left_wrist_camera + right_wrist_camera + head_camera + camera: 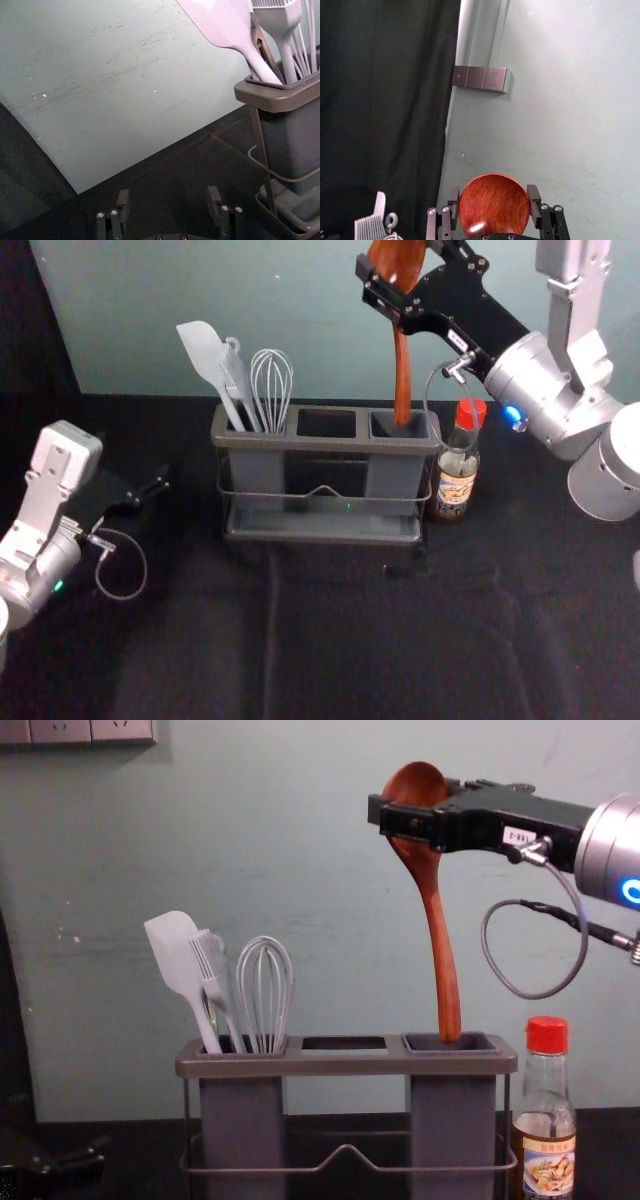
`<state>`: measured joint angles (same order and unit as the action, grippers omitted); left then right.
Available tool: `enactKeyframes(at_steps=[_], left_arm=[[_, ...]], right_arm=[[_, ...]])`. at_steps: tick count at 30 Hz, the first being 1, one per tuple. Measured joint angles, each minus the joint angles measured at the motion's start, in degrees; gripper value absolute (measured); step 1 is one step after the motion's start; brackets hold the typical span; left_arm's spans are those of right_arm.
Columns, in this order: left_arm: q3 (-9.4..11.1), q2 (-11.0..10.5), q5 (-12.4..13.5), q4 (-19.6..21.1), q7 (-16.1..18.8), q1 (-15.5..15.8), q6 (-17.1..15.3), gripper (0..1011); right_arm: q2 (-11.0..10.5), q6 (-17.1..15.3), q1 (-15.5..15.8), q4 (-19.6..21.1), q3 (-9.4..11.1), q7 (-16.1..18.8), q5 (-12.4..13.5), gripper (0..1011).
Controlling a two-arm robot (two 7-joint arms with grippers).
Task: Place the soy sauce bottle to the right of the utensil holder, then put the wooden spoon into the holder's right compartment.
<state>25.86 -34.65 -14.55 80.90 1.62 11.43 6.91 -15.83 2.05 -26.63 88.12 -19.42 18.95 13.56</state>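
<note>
A: Head view, status?
B: Soy sauce bottle (pixel 457 477) upright, just right of the utensil holder (pixel 300 441); placement done. Wooden spoon (pixel 402 375) over the right compartment (pixel 384 425), bowl up, in the right gripper (pixel 380 290). Left gripper (pixel 160 481) idle, near left.
A: Left wrist view?
B: Fingers (pixel 123 204) parted, nothing between.
A: Right wrist view?
B: Fingers (pixel 534 201) clamped about the spoon's bowl (pixel 494 204).
A: Chest view, remaining?
B: Handle (pixel 446 975) end at the compartment's mouth. Judged left: lower, release, withdraw.

Black-covered table (pixel 200 650), utensil holder (pixel 300 443), soy sauce bottle (pixel 455 488) (red-capped)
</note>
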Motion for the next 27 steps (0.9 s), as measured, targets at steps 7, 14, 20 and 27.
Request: enactKeyframes(at_steps=[7, 14, 20, 27], left_arm=[[0.0, 0.0, 0.0, 0.0, 0.0, 0.0, 0.0, 1005], [0.0, 0.0, 0.0, 0.0, 0.0, 0.0, 0.0, 1005], [0.0, 0.0, 0.0, 0.0, 0.0, 0.0, 0.0, 1005], [0.0, 0.0, 0.0, 0.0, 0.0, 0.0, 0.0, 1005]], right_arm=[[0.5, 0.4, -0.2, -1.4, 0.0, 0.2, -0.5, 836], [0.7, 0.4, 0.3, -1.7, -0.1, 0.5, -0.7, 836], [0.0, -0.4, 2.6, 0.2, 0.2, 0.8, -0.3, 836], [-1.6, -2.2, 5.9, 3.7, 1.3, 0.8, 0.7, 836]])
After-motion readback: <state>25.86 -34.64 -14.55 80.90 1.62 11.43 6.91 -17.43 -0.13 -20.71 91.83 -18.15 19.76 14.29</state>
